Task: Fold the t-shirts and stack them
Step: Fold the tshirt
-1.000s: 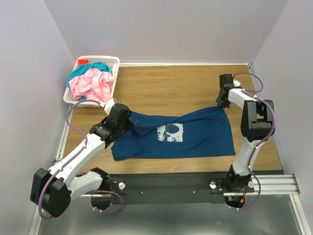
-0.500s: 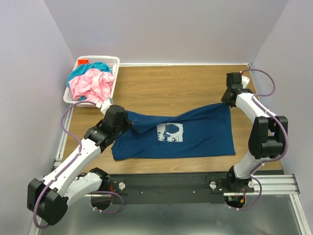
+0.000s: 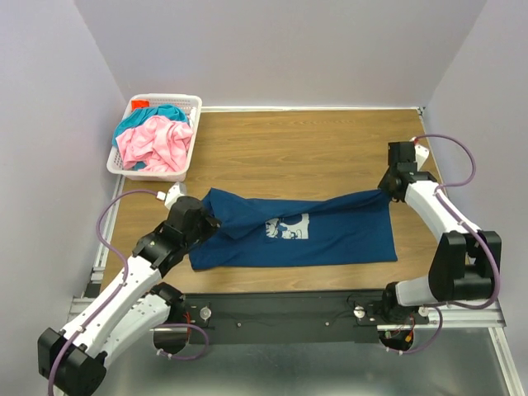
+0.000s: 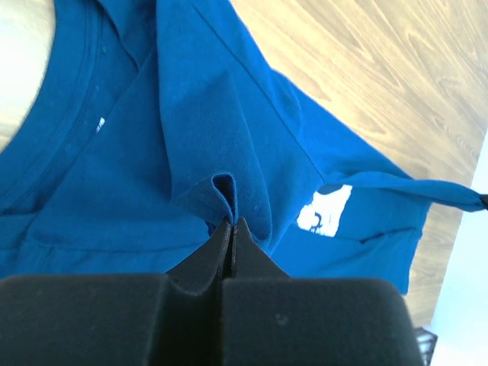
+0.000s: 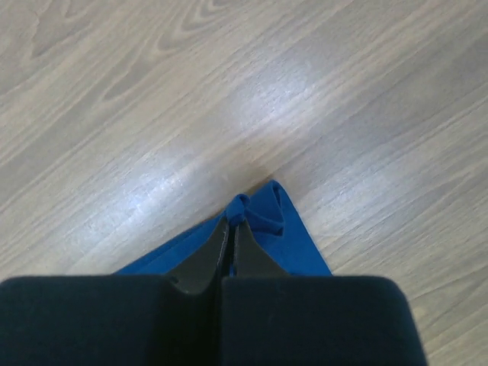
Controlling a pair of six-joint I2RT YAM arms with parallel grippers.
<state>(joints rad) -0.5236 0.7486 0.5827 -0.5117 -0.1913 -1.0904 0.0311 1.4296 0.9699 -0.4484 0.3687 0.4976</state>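
Left gripper [image 4: 232,223]: jaws pressed together on a small pinched fold of the dark blue t-shirt [image 3: 330,235], near its collar end. The cloth bunches up between the two fingertips and hangs away from them in loose folds.

Right gripper [image 5: 232,221]: jaws likewise closed, clamped on a small knot of the same blue cloth at the garment's opposite end. Bare wood grain shows directly beyond the pinch.

From the top view, the far edge of the dark blue t-shirt runs as a slack band between the two grippers, across the width of the surface [image 3: 297,148]. The rest of the garment spreads towards the arm bases and lies on the wood, its near edge close to the surface's near edge. The white print [image 3: 287,228] sits about midway along the shirt, and its upper part is overlapped by the slack band of cloth.

The white basket [image 3: 191,103] stands at the far left corner of the surface, well apart from the blue shirt. The pink t-shirt [image 3: 157,144] is heaped in it, crumpled, with the teal t-shirt [image 3: 153,113] showing behind and beneath. A small red item [image 3: 139,103] at the basket's far corner is too small to identify, possibly a tag.
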